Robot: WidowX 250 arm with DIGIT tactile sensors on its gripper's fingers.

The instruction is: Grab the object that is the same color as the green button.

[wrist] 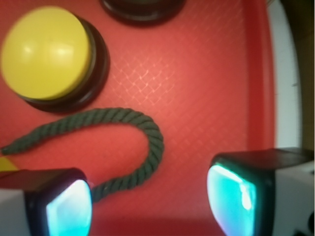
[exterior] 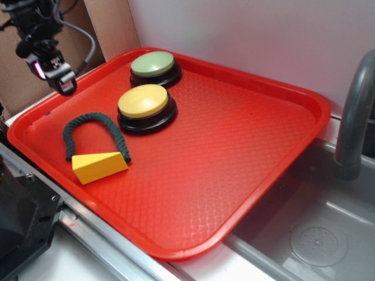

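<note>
A dark green braided rope (exterior: pixel 94 132) lies bent in a U on the red tray (exterior: pixel 234 152), its open ends toward the yellow wedge block (exterior: pixel 99 166). In the wrist view the rope (wrist: pixel 142 142) curves below and between my fingers. The pale green button (exterior: pixel 153 65) sits at the tray's far side, behind the yellow button (exterior: pixel 144 103). My gripper (exterior: pixel 58 79) hovers above the tray's far left corner, apart from the rope. In the wrist view the gripper (wrist: pixel 150 204) is open with nothing between its fingers.
The yellow button (wrist: pixel 47 51) fills the upper left of the wrist view. A plastic sink (exterior: pixel 316 234) with a grey faucet (exterior: pixel 354 117) lies right of the tray. Cardboard (exterior: pixel 111 26) stands behind the tray's far left.
</note>
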